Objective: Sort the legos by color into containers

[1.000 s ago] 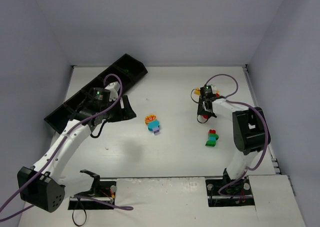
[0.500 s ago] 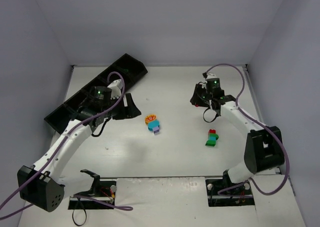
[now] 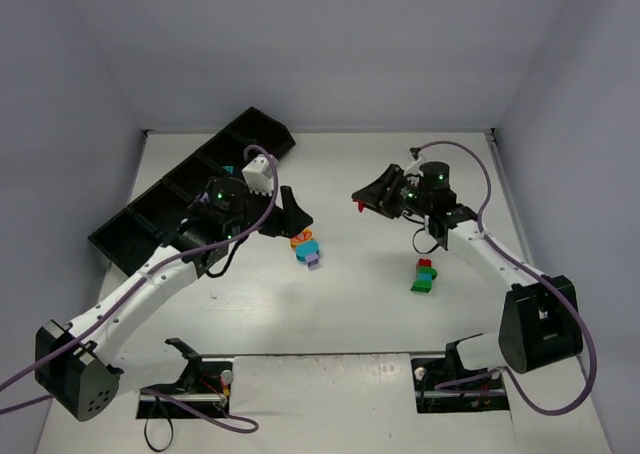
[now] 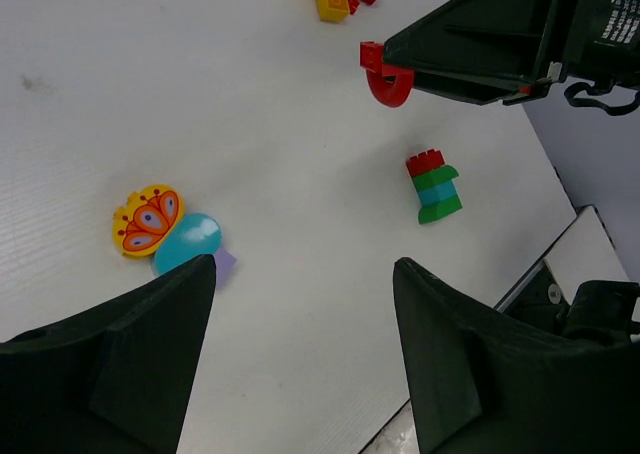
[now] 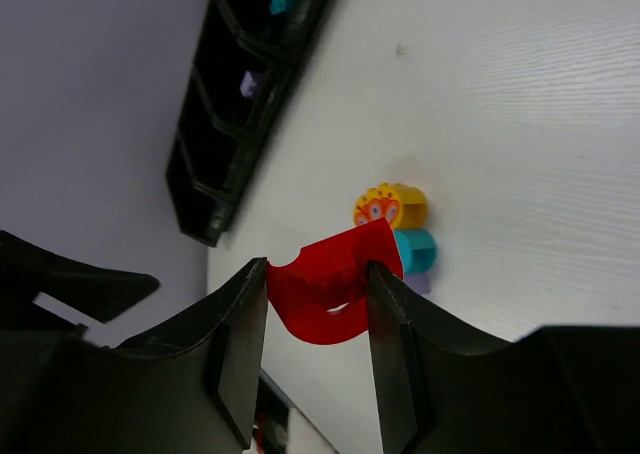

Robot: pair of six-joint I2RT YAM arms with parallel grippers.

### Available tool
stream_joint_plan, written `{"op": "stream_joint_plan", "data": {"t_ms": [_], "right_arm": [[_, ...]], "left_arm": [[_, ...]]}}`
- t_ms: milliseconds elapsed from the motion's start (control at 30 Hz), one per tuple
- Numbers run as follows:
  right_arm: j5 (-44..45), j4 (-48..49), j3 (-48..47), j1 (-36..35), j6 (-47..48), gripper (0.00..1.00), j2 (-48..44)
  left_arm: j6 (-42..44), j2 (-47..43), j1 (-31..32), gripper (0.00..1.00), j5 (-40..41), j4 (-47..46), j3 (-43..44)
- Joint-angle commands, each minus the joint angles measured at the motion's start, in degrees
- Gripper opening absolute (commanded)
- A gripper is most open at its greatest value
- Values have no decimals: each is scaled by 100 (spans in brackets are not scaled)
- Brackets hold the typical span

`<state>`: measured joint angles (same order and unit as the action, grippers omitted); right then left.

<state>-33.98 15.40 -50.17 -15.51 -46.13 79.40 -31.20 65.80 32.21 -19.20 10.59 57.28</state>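
One red arched plastic brick (image 5: 325, 299) hangs pinched in my right gripper (image 5: 315, 274) over the white table (image 3: 350, 309), left gripper (image 4: 300, 274) wide and empty; a slip could drop it short of the far-left black tray (image 3: 110, 239).

no legible text anywhere

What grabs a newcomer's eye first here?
The red arch pinched in the right tool, held off the table right of centre. Next, the butterfly brick mid-table, with the open left tool just beside it. The black tray runs diagonally at far left.
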Motion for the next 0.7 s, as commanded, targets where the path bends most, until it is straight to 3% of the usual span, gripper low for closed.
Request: {"op": "stream_joint_plan", "data": {"t_ms": [0,300,667], "right_arm": [[82,912,-10,-101,-1335,0,-591],[1006,772,183,-418,-2970,0,-1075],[1481,570,297,-541,-3455,0,-1233]], "left_arm": [[255,-32,338,65,794,-918,108],[755,582,1042,54,1858,-1542,591],[1019,1022,1455,54,1867,-2017,1180]]}}
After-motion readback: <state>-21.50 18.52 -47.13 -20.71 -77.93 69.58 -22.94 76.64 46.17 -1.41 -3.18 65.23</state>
